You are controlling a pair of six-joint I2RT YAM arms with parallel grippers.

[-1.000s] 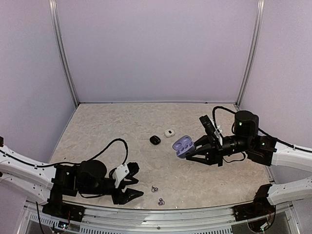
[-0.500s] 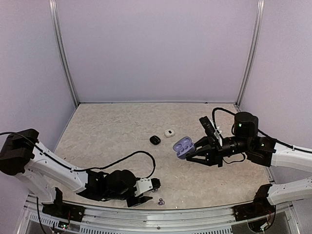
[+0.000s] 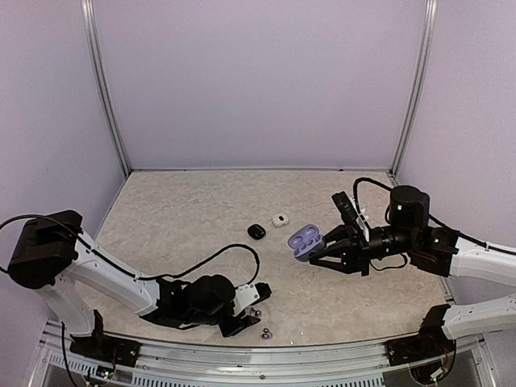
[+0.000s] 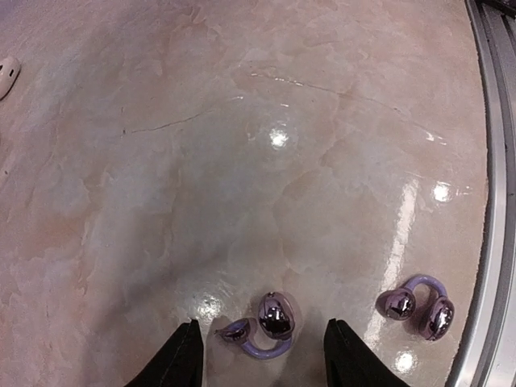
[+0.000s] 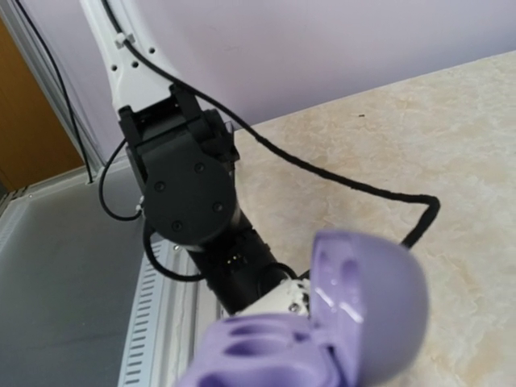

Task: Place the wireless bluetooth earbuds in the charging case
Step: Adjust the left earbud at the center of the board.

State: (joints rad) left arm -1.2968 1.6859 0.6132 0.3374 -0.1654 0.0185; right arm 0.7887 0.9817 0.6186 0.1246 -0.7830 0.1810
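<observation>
Jaws of the left gripper [image 4: 262, 352] stand apart, straddling one purple earbud [image 4: 266, 326] on the table [image 4: 242, 161]. A second earbud [image 4: 419, 305] lies just beside the front rail [image 4: 486, 201]. The right gripper [image 3: 319, 251] clamps the open lilac charging case [image 3: 305, 240] above the table.

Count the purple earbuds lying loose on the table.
2. One earbud lies between the open fingers of the left gripper; the second earbud lies beside the metal rail at the table's near edge. More could be hidden under the arms.
</observation>
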